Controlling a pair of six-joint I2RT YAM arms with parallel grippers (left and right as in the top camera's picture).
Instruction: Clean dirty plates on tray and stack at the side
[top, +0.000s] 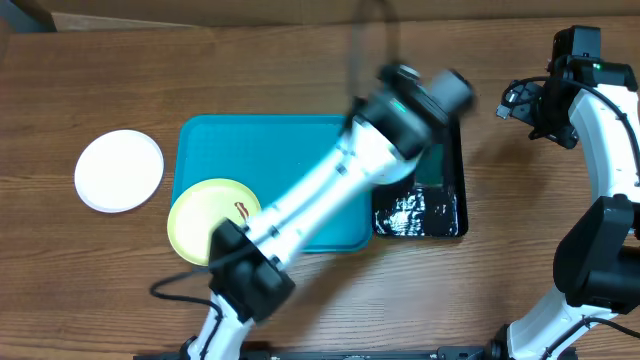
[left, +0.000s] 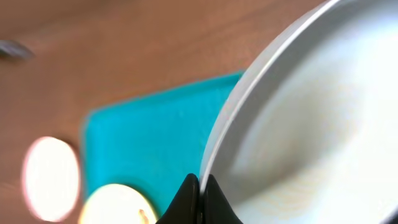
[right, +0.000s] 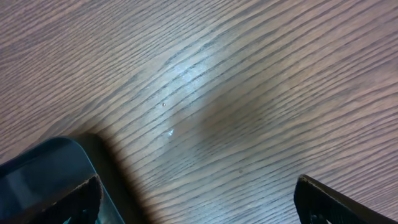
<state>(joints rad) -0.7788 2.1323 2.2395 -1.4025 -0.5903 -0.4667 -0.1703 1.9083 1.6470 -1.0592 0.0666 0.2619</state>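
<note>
In the left wrist view my left gripper (left: 199, 183) is shut on the rim of a pale plate (left: 311, 124), which fills the right half of that view, raised and tilted. In the overhead view that arm is blurred, with the left gripper (top: 455, 92) above the black tray. A yellow-green plate (top: 213, 218) with a reddish smear lies on the turquoise tray (top: 300, 150) at its front left corner. A white plate (top: 120, 170) rests on the table left of the tray. My right gripper (right: 199, 199) hangs open over bare wood at the far right (top: 520, 100).
A glossy black tray (top: 420, 215) sits against the turquoise tray's right side, and its corner (right: 37, 168) shows in the right wrist view. My left arm crosses diagonally over the turquoise tray. The table is brown wood.
</note>
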